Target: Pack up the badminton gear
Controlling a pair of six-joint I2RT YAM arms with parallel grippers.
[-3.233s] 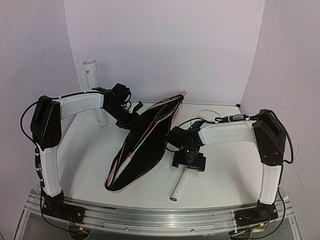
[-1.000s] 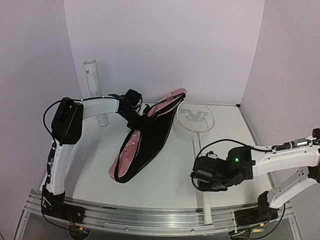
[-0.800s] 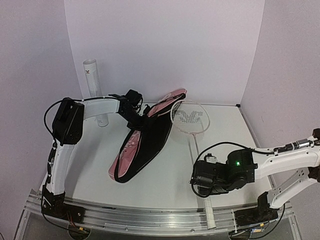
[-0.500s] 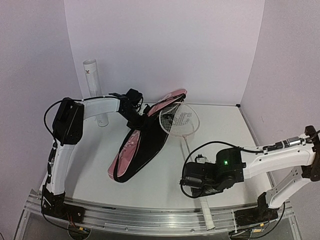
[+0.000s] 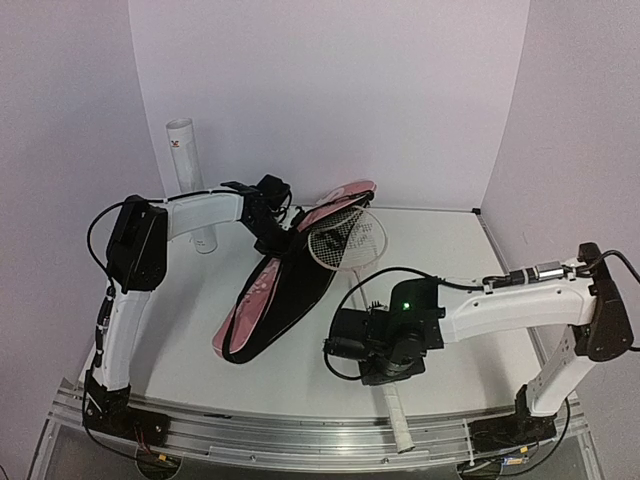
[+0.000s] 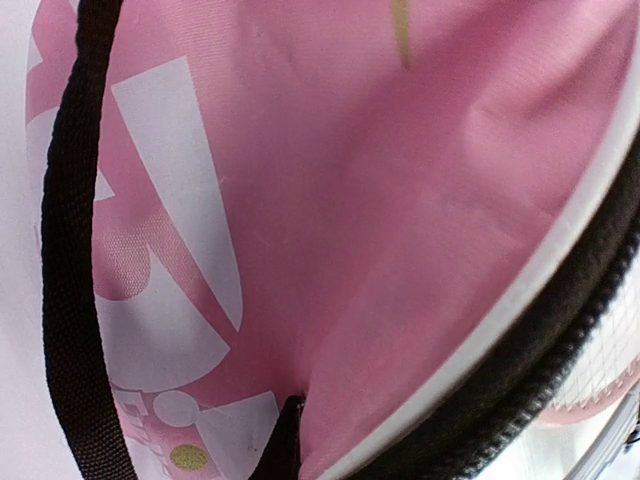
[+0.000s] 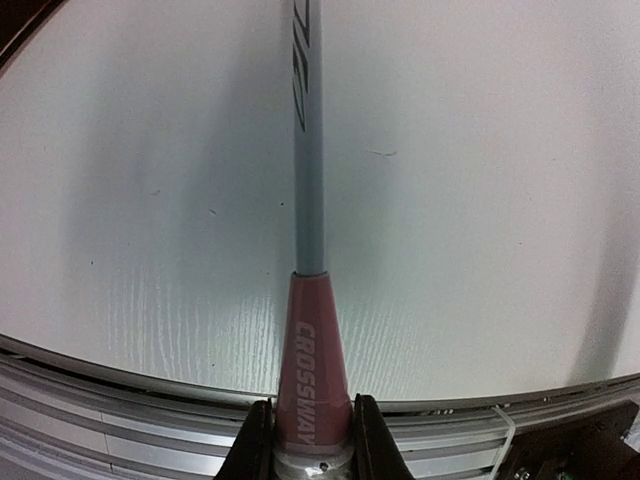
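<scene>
My right claw [image 7: 312,440] clamps the racket [image 5: 346,240] just above its handle, aiming the head at the pink bag [image 5: 270,300] mouth. My left claw [image 5: 272,228], pinched on the bag's edge, lifts it open.

Bag [image 6: 380,250] pink woven cloth, matt — racket [image 7: 308,180] shaft smooth, semi-gloss; table [image 7: 480,200] white, faintly grained.

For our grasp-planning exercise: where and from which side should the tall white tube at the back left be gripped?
Probably the tube by its upper half, level from the front: it stands upright and round, and the left arm crosses its lower part.
</scene>
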